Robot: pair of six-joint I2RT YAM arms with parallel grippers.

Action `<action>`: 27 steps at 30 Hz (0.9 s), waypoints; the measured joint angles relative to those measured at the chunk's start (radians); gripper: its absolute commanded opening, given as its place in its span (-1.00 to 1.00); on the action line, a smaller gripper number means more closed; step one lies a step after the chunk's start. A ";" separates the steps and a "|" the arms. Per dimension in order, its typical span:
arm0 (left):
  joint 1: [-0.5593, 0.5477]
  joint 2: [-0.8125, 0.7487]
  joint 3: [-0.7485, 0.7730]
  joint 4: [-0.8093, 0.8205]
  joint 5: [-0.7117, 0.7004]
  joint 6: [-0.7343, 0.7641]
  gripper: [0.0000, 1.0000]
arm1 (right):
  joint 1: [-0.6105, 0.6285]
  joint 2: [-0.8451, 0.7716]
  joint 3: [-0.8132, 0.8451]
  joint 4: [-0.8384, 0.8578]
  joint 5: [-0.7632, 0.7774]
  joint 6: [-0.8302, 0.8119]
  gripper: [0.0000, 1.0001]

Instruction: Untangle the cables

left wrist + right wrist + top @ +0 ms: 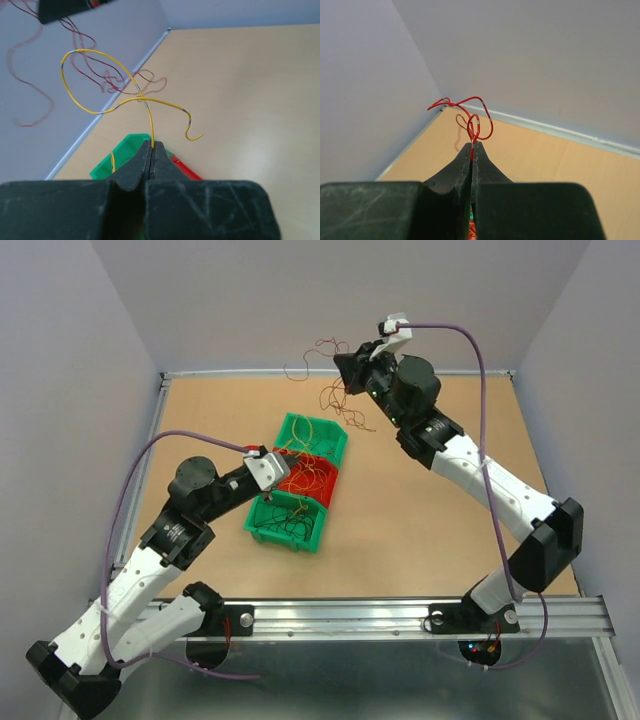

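My left gripper (283,463) hovers over the middle of the bins and is shut on a thin yellow cable (150,122), which curls up and away from its closed tips (152,145). My right gripper (340,360) is raised near the back wall and is shut on a red cable (475,98) that loops just beyond its tips (472,145). Reddish and dark strands (345,405) hang from it towards the table. More yellow, red and dark cables lie tangled in the bins (305,465).
Three small bins stand in a row on the wooden table: a green bin (335,435), a red bin (333,480) and a second green bin (312,538). Grey walls close in the back and sides. A metal rail (400,615) runs along the near edge.
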 measured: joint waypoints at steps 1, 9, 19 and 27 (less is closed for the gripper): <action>0.002 0.001 0.029 -0.029 -0.033 0.005 -1.00 | -0.005 0.027 -0.010 0.013 -0.014 0.006 -0.99; 0.006 0.024 0.238 -0.090 -0.265 0.020 -1.00 | -0.018 0.197 -0.023 0.073 -0.116 0.052 -0.99; 0.008 0.083 0.342 -0.087 -0.425 0.036 -1.00 | -0.051 0.378 -0.034 0.190 -0.250 0.106 -0.99; 0.010 0.134 0.346 -0.082 -0.484 0.058 -1.00 | -0.111 0.540 -0.034 0.180 -0.367 0.107 -0.99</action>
